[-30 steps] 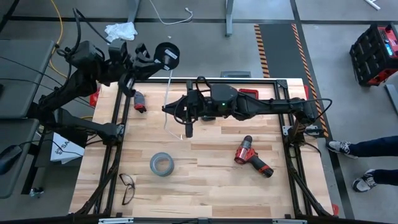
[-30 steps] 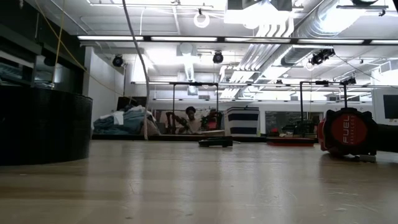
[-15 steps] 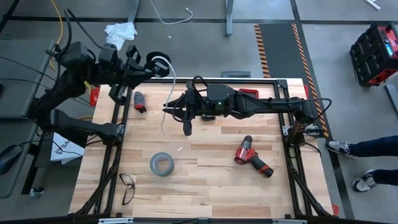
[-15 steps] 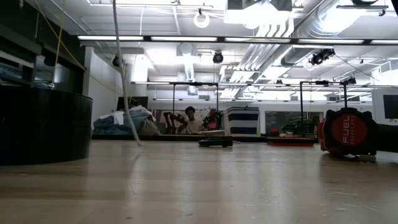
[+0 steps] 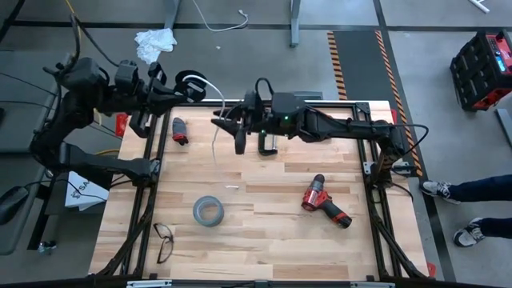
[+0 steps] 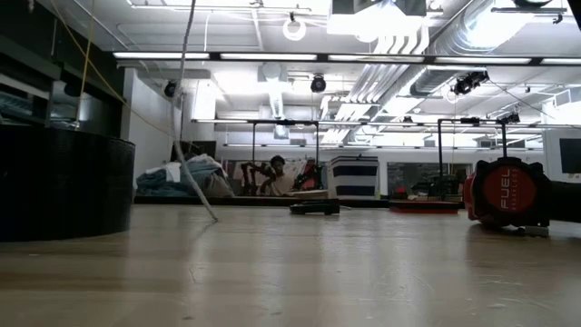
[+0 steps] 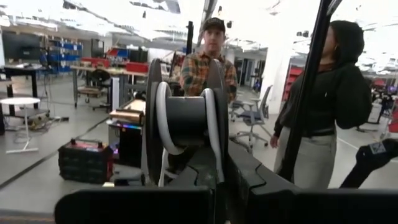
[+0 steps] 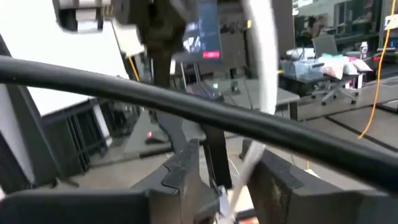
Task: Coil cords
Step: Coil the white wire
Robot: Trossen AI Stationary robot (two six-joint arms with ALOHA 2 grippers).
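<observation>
Since a moment ago the left arm has pulled back toward the far left corner, and the spool (image 5: 189,85) has gone with it, so it now hangs past the far edge of the table (image 5: 272,232). The right arm has swung toward the far side too, and its fingers have spread.

The left gripper (image 5: 178,90) is clamped on the small black spool. In the left wrist view the spool (image 7: 185,121) stands right in front of the fingers, with turns of white cord (image 7: 163,118) wrapped around its middle.

From the spool the white cord (image 5: 218,132) runs down to the wood, just left of the right gripper (image 5: 238,133). Its loose end lies on the table between the two arms. In the low view the cord (image 6: 182,118) hangs down from above and meets the table on the left.

The right gripper has its fingers apart, and the cord (image 8: 264,68) passes between them without being pinched.

On the near part of the table lie a grey tape roll (image 5: 206,211), a red drill (image 5: 324,201) and a pair of glasses (image 5: 163,240). A small red and black tool (image 5: 179,130) lies near the far left corner.

Two people (image 7: 208,65) stand in the room beyond the spool.
</observation>
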